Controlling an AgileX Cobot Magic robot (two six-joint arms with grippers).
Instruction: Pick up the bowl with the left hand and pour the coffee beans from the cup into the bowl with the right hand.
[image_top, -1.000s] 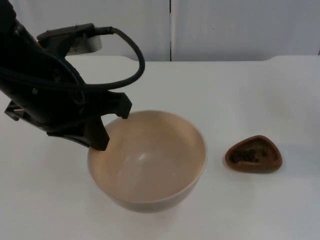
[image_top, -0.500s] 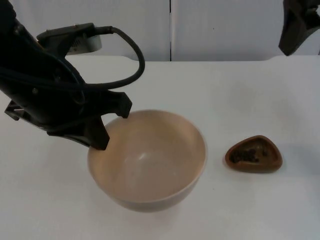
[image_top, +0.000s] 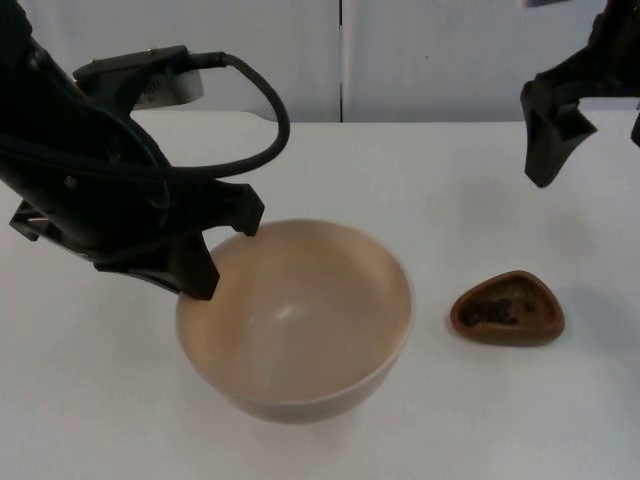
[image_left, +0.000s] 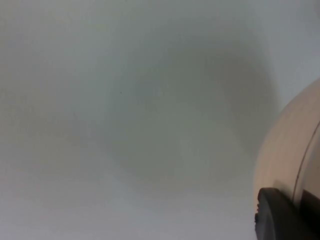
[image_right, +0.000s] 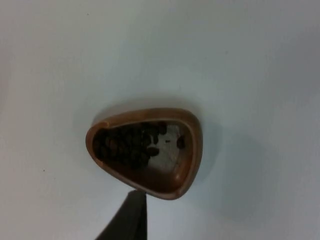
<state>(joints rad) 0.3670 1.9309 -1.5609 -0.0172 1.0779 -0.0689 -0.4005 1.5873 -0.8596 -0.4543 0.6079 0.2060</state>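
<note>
While your left gripper (image_top: 215, 255) clamps the beige ceramic bowl's (image_top: 300, 330) rim, right gripper (image_top: 548, 150) hovers above the brown bean-filled cup (image_top: 507, 308), jaw opening unclear.

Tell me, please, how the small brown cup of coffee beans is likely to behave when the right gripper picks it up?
The brown cup looks rigid, so it should keep its shape under a pinch. It is shallow and open, so the coffee beans could spill with little tilt. Its rounded triangular rim may let it twist between the right gripper's fingers unless flat sides are gripped.
</note>
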